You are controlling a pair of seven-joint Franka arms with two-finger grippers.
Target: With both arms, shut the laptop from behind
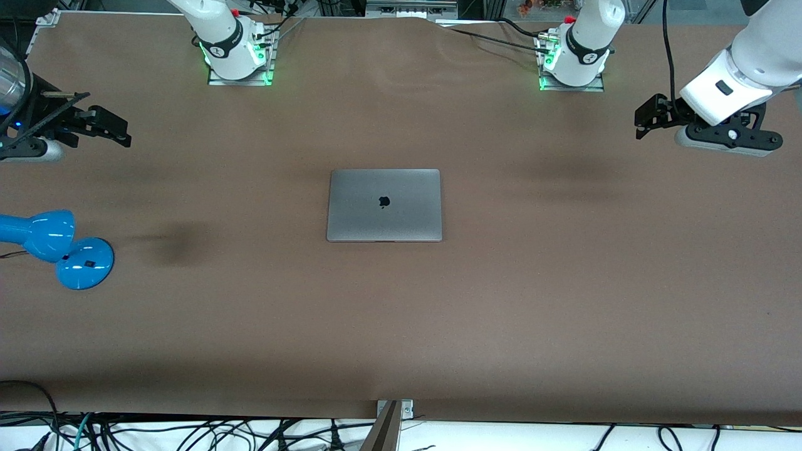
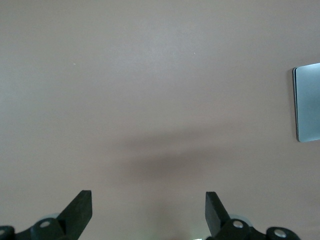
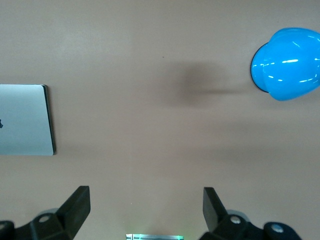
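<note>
The laptop (image 1: 384, 205) lies at the table's (image 1: 401, 326) centre in the front view, lid already flat with its logo up, while my left gripper (image 1: 645, 119) hangs at its 2 o'clock and my right gripper (image 1: 116, 128) at its 10 o'clock, each well apart from it with fingers spread and empty; I judge the closing done, so all that remains is to stay clear of the lid. My left wrist view shows my fingers (image 2: 80, 210) parted over bare table with the laptop's edge (image 2: 307, 102) at 3 o'clock. My right wrist view shows my fingers (image 3: 75, 207) parted, the laptop (image 3: 25, 120) at 9 o'clock, the blue desk lamp (image 3: 287, 62) at 2 o'clock, and no container anywhere.
</note>
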